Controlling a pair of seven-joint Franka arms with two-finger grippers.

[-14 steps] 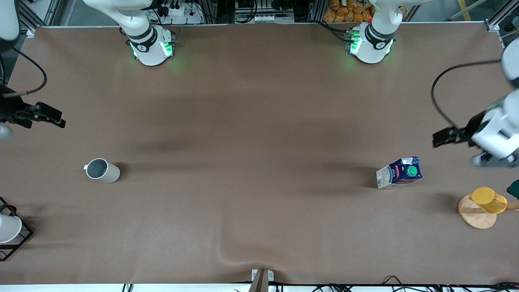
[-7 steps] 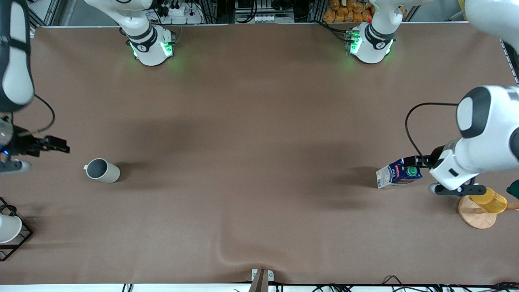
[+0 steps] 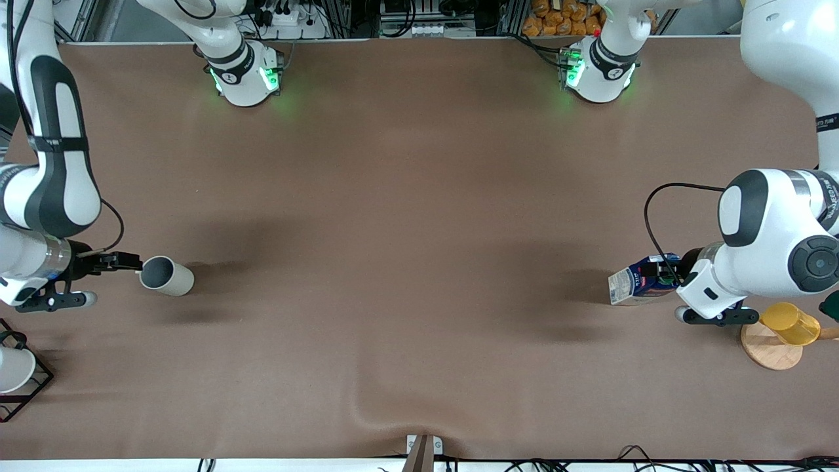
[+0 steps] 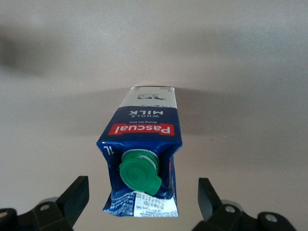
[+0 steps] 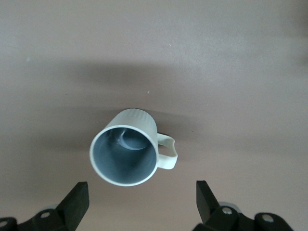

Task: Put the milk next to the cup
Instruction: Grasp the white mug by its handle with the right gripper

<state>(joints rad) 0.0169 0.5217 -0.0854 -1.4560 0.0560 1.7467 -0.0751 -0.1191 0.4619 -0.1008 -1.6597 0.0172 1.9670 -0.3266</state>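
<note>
Hands hovered spread: left hand (image 4: 139,204) straddling the upright dark blue gable-top milk carton (image 3: 639,281), right hand (image 5: 139,204) over the pale grey-beige mug (image 3: 166,276), well apart on the brown counter (image 3: 406,229).

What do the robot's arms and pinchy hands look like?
Both arms are chunky white tubes with black joint bands and looping black cables. The bases glow green. The left gripper and right gripper are black, each with two flat fingers.
</note>
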